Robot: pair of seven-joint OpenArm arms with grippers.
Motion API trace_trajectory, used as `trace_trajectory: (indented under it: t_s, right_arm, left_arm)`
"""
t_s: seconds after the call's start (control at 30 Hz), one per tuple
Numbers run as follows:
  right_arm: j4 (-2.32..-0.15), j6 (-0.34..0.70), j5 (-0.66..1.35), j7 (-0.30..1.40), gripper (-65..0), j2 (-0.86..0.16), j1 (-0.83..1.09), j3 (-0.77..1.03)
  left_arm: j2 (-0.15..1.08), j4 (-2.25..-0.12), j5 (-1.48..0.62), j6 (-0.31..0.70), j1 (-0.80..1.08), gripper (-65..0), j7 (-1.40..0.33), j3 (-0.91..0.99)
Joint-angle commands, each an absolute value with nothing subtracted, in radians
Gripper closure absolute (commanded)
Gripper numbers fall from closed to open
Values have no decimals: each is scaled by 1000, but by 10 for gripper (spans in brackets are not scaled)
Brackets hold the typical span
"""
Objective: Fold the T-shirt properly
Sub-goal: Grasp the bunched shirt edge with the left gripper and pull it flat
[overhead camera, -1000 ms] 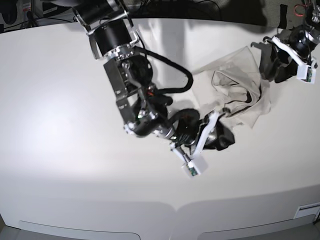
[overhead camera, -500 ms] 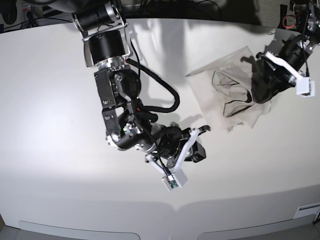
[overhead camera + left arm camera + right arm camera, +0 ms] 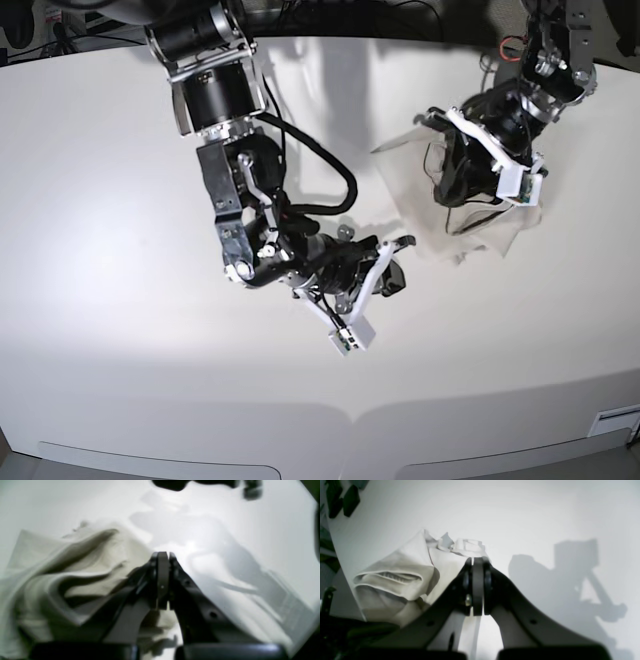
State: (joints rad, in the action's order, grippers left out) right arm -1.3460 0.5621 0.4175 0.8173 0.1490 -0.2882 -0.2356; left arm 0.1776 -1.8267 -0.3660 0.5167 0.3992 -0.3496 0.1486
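The pale beige T-shirt (image 3: 490,235) lies crumpled on the white table (image 3: 120,250) at the right rear, partly hidden by my left arm. My left gripper (image 3: 440,150) hangs over the shirt's middle, jaws shut. In the left wrist view the gripper (image 3: 162,555) is shut with the creased cloth (image 3: 75,562) lying to its left and beneath it. My right gripper (image 3: 398,258) is shut just off the shirt's near-left edge. In the right wrist view it (image 3: 477,560) is shut with the bunched shirt (image 3: 402,585) to its left. I cannot tell whether my left gripper pinches cloth.
The table's curved front edge (image 3: 350,415) runs along the bottom. Dark equipment and cables (image 3: 420,15) stand behind the rear edge. The right arm's thick black links and cable (image 3: 300,200) reach across the table's middle.
My left arm has swung in from the right edge to over the shirt. My right gripper pulled back from the shirt's edge toward the front-left, then came down. The shirt looks about as bunched as before.
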Motion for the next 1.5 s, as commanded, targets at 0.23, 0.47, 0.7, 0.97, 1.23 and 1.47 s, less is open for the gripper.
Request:
trace_trajectory:
  t_s: [0.23, 0.47, 0.7, 0.97, 1.23, 1.47]
  right_arm:
    - [-1364, 573, 429, 831, 0, 157, -316, -235]
    - [-1364, 574, 429, 832, 0, 157, -316, -235]
    - [-1364, 573, 430, 835, 0, 157, -315, -235]
    - [-1364, 580, 430, 857, 0, 157, -315, -235]
    - [-1364, 583, 429, 852, 0, 157, -315, -235]
    - [-1364, 584, 429, 842, 0, 157, -315, -235]
  left_arm:
    - [190, -1790, -142, 411, 397, 0, -320, 156]
    - [273, -1691, -110, 390, 399, 0, -327, 204]
    - [360, -1691, -239, 379, 399, 0, -319, 365]
    - [431, -1683, -365, 370, 399, 0, -344, 418]
    - [409, -1685, -722, 690, 399, 0, -493, 393]
    - [408, -1685, -636, 690, 398, 0, -444, 216]
